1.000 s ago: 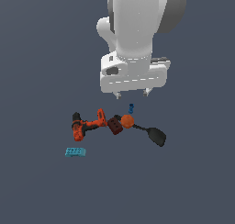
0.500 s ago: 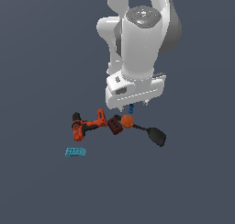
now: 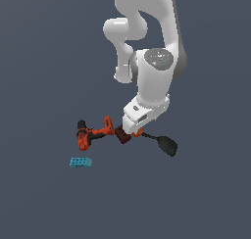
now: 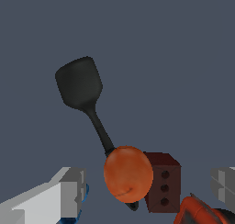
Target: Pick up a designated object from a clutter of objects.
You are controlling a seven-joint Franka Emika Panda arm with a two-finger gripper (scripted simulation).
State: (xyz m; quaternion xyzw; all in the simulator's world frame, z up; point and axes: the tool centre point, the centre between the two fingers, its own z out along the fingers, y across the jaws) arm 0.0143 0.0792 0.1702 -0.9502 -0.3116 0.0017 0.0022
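Arm low over the clutter, wrist tilted. In the exterior view the gripper [image 3: 133, 130] sits directly on top of the middle of the pile, its white body hiding the fingertips there. In the wrist view two grey-white fingers [image 4: 69, 191] show at opposite edges of the frame, set wide apart, with nothing between the pads: jaws spread, gripping nothing.

Black spatula [image 3: 164, 143]: lying flat on the dark grey floor [image 3: 44, 61]. The broad rounded blade is toward the exterior view's right and a little nearer the camera. The thin handle runs back toward the exterior view's left, in under the gripper. In the wrist view the spatula [image 4: 79, 83] blade is fully exposed, and the handle runs from it down to the orange ball [image 4: 128, 173], passes behind it and shows again as a short dark tip at the ball's far edge. Whether handle and ball touch, cannot tell.

Dark red-brown block [image 4: 163, 182]: just beside the ball, three round holes on the visible face. In the exterior view the block [image 3: 122, 134] sits at the gripper's left edge.

Orange-and-black drill [image 3: 90, 133]: on its side, left of the block in the exterior view, apparently touching it.

Teal studded brick [image 3: 80, 162]: alone, well apart from the pile, nearer the camera and to the left.

No containers in either view; all items rest directly on the floor.
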